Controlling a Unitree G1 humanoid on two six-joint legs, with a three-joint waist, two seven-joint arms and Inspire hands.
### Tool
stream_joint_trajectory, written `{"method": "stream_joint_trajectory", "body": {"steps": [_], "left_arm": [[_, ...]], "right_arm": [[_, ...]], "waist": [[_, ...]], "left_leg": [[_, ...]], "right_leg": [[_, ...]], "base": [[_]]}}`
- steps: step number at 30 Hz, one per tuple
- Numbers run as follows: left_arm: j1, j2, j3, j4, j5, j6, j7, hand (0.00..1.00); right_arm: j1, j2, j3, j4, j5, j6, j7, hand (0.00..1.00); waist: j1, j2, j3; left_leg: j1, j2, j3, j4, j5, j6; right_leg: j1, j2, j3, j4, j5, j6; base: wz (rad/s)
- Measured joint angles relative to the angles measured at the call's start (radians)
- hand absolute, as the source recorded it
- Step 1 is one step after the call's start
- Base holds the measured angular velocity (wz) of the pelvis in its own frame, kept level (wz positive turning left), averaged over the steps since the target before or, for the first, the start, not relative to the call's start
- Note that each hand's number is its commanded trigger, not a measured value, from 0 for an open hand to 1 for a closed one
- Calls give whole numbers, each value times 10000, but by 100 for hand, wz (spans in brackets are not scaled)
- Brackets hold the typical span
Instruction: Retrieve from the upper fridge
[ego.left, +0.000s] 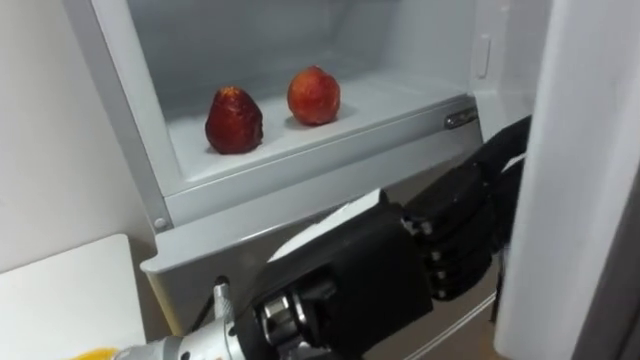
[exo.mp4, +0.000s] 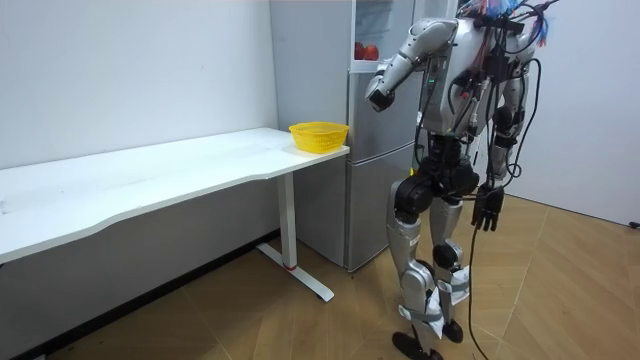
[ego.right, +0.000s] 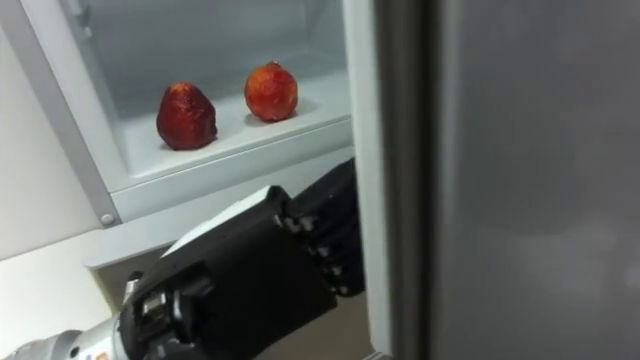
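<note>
The dark fruit (ego.left: 234, 121) sits far and left of the left hand (ego.left: 350, 265). Its fingers show by the door (ego.left: 580, 150), and it holds no fruit.

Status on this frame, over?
Left hand up by the door, below the shelf; right hand hangs open. Dark red fruit, lighter fruit on shelf, untouched. Nothing blocking them.

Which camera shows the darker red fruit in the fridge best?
The left eye view: the dark fruit sits unobstructed on the shelf, beside the lighter fruit. The right eye view shows it whole too, with less shelf around it. The room view shows it as a small red spot.
</note>
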Motion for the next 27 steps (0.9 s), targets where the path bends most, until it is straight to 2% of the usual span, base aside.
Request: {"method": "stream_joint_trajectory", "body": {"steps": [2,6,8,15,19,22,27], "left_arm": [[-1,-67,-120,19,4,-58,131,0],[-91,-430,-419,111,19,-64,430,0],[-192,-498,-578,111,21,-56,549,0],[-404,-1012,-1105,109,23,-29,749,0],[-758,-1166,-1352,108,226,-27,734,0],[-763,-1219,-1363,108,233,-27,713,0],[-1151,-1299,-1859,122,229,-32,839,0]], "right_arm": [[-49,0,-1,50,22,-63,-47,0],[-283,0,8,422,28,-62,-177,0],[-312,0,9,451,-1,-57,-205,0],[-425,-6,9,564,7,-59,-206,0],[-515,-5,11,750,-13,-61,-34,0],[-562,-5,15,751,-7,-72,17,0],[-599,-56,412,786,304,-95,-1,0]], "waist": [[-127,40,-1],[-296,151,11],[-393,159,12],[-551,162,13],[-602,157,16],[-716,149,20],[-751,158,15]], "left_leg": [[0,0,0,2,0,0],[-25,-5,-1,5,0,0],[-24,-3,12,7,0,0],[-21,13,34,7,1,-1],[-23,14,37,5,0,0],[-27,16,54,3,0,0],[-78,5,54,8,-1,-1]], "right_leg": [[-20,0,-11,-7,0,0],[-41,4,-6,-21,0,0],[-39,23,4,-45,-1,0],[-67,57,84,-40,0,-1],[-69,57,87,-47,0,-2],[-68,59,93,-55,0,-2],[-43,44,68,-159,3,-5]], "base": [[0],[1],[5],[-1],[0],[0],[3]]}}
